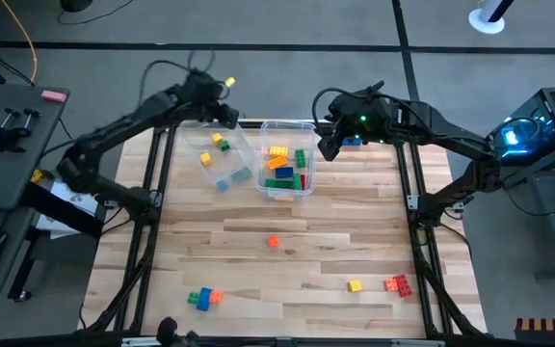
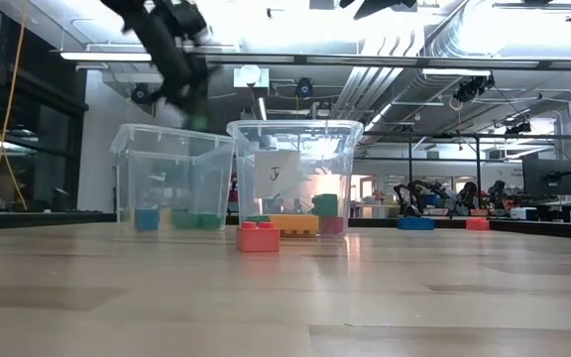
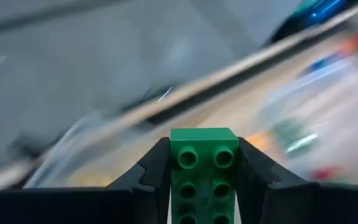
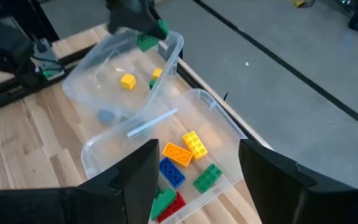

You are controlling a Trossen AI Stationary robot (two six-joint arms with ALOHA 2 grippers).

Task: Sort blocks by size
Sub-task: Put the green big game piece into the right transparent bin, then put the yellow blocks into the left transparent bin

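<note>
Your left gripper (image 3: 204,163) hangs above the far rim of the tilted clear plastic bin (image 1: 242,145), its fingers (image 3: 153,169) closed on a long green studded plastic brick (image 3: 204,168). Inside that bin you see small yellow and pale blue cube bricks (image 4: 128,81).

Just beside the tilted bin stands the upright clear bin (image 1: 311,157), which holds longer orange, yellow, blue, green and red bricks (image 4: 177,154).

Your right gripper (image 4: 194,168) hovers to the right of the upright bin with its fingers spread and empty.

On the pale wood-plank worktop (image 1: 335,241), well apart from the bins, lie a small orange cube (image 1: 273,242), a yellow cube (image 1: 355,285), a red brick (image 1: 398,284) and a joined blue, green and orange row (image 1: 202,298).
</note>
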